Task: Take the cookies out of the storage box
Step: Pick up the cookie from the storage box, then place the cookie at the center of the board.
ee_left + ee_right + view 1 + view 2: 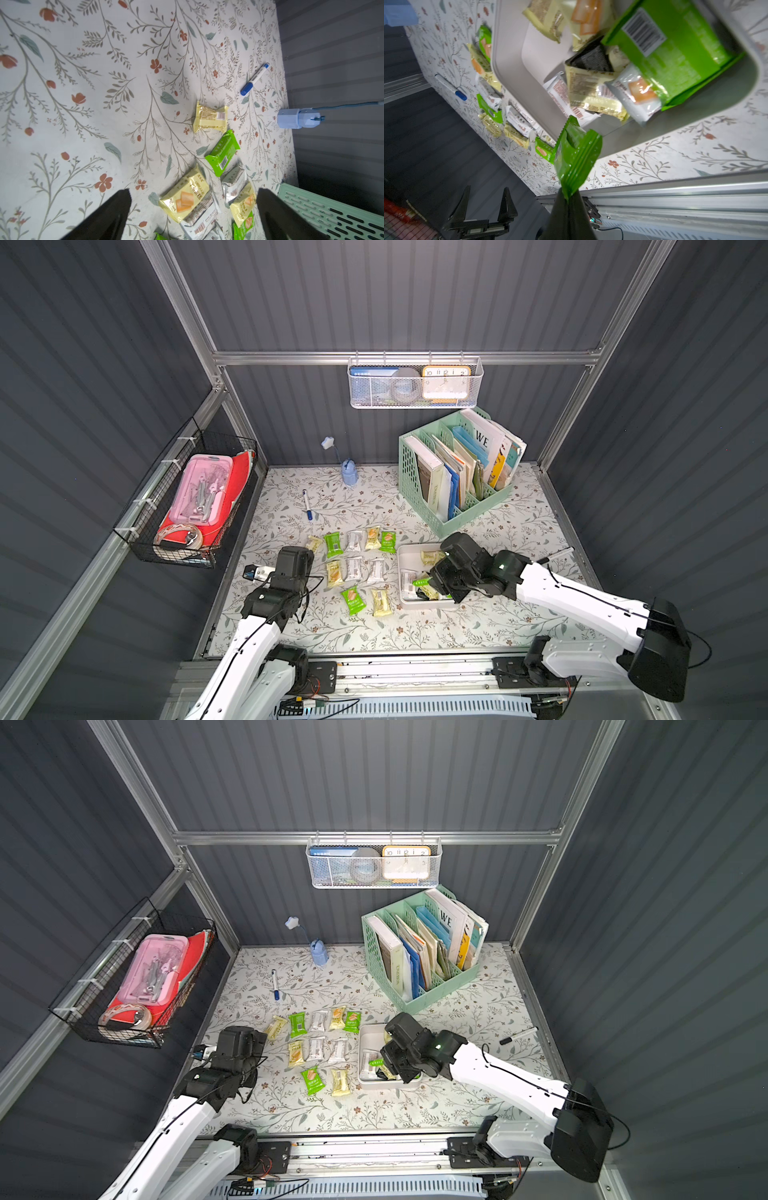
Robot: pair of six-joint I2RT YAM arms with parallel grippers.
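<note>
- Right wrist view: the tabletop (654,158) at the left has laid-out cookies (517,122), leaving plenty of room.
- The storage box (500,68), upper middle, holds more.
- The left pincer (194,190) is wide open, empty.
- The right pincer (568,195) clenches a green cookie (575,153) by its thin edge; it might slip.

The storage box (400,572), a shallow white tray with rounded corners, sits flat on the counter (478,626). Inside it several cookies overlap in a loose heap: a bright green packet (675,52) lying barcode-up, a black packet (591,60), and pale yellow and white-silver ones. Another green cookie (577,153) hangs by its crimped end from the closed right tool (568,196), over the box's edge. Just beside the box, ten cookies (354,568) lie flat in three rough rows of five, three and two.
</note>
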